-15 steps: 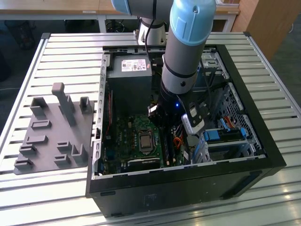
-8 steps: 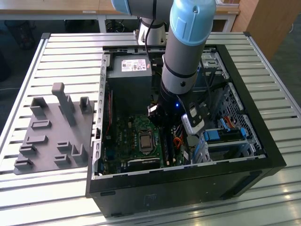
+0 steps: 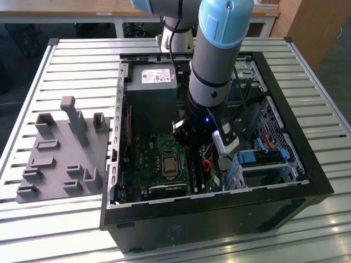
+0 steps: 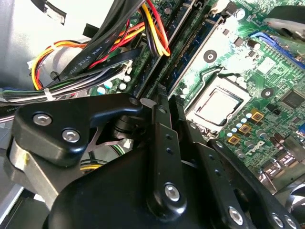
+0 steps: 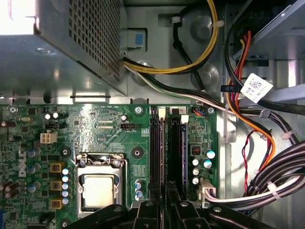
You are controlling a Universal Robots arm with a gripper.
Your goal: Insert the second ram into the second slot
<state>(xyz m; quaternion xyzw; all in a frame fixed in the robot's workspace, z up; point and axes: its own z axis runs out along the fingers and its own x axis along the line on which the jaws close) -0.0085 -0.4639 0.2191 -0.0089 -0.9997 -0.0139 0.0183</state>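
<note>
Presently the arm [image 3: 219,60] reaches down into the open computer case [image 3: 285,164], which lies on its side on a slatted metal table [image 3: 82,60]. The gripper [image 5: 164,210] sits low over the motherboard [image 5: 109,129], directly above the memory slots [image 5: 167,143] that run beside the processor socket [image 5: 99,188]. In the first wrist view the black fingers [image 5: 147,214] stand close together astride the line of the slots; whether they clamp anything cannot be told. In the second wrist view the fingertips are in view at the memory slots. The second ram cannot be made out with certainty; dark, thin strips lie within the slots, but their colour does not read. Bundled cables [image 5: 248,129] run alongside the slots. A grey fixture tray [image 3: 60,153] rests on the table toward the exterior view's left, right beside the case.
</note>
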